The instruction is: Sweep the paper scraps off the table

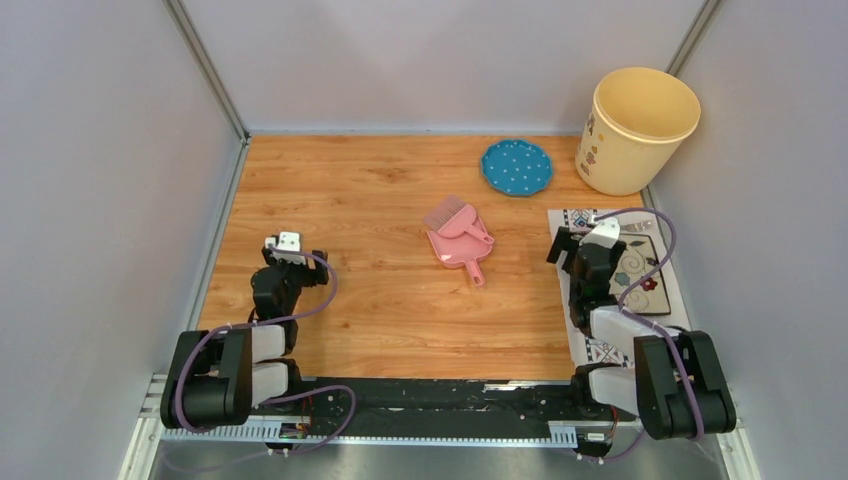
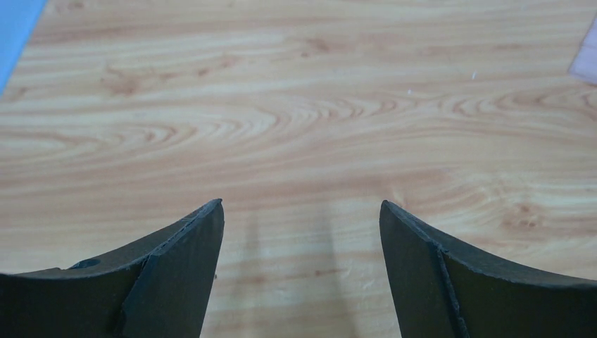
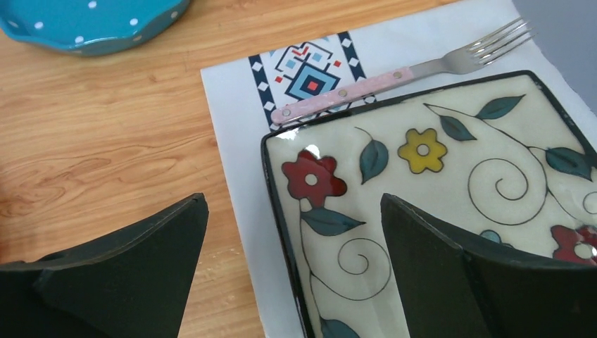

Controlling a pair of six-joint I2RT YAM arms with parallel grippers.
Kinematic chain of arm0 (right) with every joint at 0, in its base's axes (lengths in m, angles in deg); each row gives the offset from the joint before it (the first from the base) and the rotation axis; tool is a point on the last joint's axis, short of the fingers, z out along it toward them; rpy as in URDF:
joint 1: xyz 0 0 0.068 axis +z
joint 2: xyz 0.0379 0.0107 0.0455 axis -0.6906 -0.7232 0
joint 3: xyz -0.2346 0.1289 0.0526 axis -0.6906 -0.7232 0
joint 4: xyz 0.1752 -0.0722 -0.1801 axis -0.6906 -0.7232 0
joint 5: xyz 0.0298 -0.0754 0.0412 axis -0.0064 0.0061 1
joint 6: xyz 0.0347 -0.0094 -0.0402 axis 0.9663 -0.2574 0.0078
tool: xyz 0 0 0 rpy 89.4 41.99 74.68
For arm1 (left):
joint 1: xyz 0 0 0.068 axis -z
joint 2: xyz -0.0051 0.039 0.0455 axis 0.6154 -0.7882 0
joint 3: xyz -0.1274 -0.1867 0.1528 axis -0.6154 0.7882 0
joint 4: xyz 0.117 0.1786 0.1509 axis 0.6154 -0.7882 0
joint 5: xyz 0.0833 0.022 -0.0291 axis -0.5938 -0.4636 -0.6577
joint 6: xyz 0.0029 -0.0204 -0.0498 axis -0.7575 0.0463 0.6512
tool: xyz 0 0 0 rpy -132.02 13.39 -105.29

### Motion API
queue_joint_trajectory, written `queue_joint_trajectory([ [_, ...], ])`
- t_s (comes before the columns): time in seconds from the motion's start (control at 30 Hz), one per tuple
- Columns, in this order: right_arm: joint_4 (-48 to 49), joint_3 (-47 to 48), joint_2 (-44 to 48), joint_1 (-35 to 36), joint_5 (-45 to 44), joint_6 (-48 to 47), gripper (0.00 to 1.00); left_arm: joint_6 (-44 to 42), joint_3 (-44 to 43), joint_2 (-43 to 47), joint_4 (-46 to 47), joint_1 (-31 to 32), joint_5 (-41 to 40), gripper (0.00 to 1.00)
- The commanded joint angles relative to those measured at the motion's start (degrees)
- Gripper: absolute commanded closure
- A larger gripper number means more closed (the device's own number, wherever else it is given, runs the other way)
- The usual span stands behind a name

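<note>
Table (image 1: 350,190) grain runs side to side, crosswise to both tools. Left tool (image 2: 301,204) has its jaws wide apart with nothing in them, over bare wood. There's loads of open room ahead and to its right, and the wall is off to its left. Right tool (image 3: 294,197) is spread and empty too, over the flowery plate (image 3: 450,183) on the placemat (image 3: 232,91) by the right edge. The pink dustpan (image 1: 458,245) lies between them, handle pointing back at the arms. Can't make out any paper scraps.

The right gripper (image 3: 294,198) hides the near part of the flowered plate (image 3: 450,162), the top edge cuts the blue dish (image 3: 91,24), and what the dustpan (image 1: 462,243) holds is a pink hand brush
</note>
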Motion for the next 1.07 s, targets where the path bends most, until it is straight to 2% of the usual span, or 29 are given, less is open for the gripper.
queue_joint_trajectory([
  [0.0,21.9,-7.5,2.1,-3.6,1.7,-1.4,0.00,-0.6,13.1,-1.7,11.6,-0.3,2.1,0.12],
  [0.1,26.1,-7.5,-2.5,-5.8,5.3,-0.4,0.00,-0.6,13.8,-3.2,13.7,-0.3,3.2,0.12],
  [0.2,24.6,-4.7,-6.3,-6.0,10.0,-2.4,0.00,-1.7,15.6,-6.6,20.5,-0.3,3.9,0.12],
  [0.3,24.2,-4.6,-6.3,-5.8,11.5,-3.3,0.02,-2.4,14.5,-4.8,16.0,-0.2,4.6,0.12],
  [0.47,24.3,-4.3,-6.5,-5.5,10.9,-3.2,0.06,-2.9,13.1,-5.8,14.7,-0.3,6.9,0.12],
  [0.5,24.1,-4.3,-6.5,-5.4,11.0,-3.3,0.08,-2.7,13.0,-5.8,14.8,-0.3,6.9,0.16],
  [0.53,23.9,-4.2,-6.6,-5.4,11.0,-3.4,0.10,-2.7,13.0,-6.0,14.8,-0.3,7.0,0.25],
  [0.6,23.6,-4.0,-6.6,-5.4,11.3,-3.7,0.10,-2.5,12.8,-6.0,14.6,-0.3,6.7,0.33],
  [0.77,23.5,-4.0,-6.7,-5.3,11.3,-3.9,0.06,-2.4,12.9,-5.9,14.5,-0.3,6.7,0.34],
  [0.83,23.5,-4.0,-6.6,-5.3,11.3,-3.9,0.05,-2.5,12.8,-5.9,14.5,-0.3,6.6,0.37],
  [0.93,23.5,-3.9,-6.7,-5.3,11.4,-3.9,0.04,-1.7,12.8,-6.1,14.5,-0.3,5.1,0.34],
  [1.0,23.5,-3.9,-6.6,-5.3,11.2,-3.9,0.04,-1.0,12.8,-5.9,14.2,-0.3,1.2,0.27],
  [1.03,23.5,-4.0,-6.6,-5.3,11.2,-3.9,0.04,-1.0,12.7,-6.0,14.1,-0.3,1.2,0.18],
])
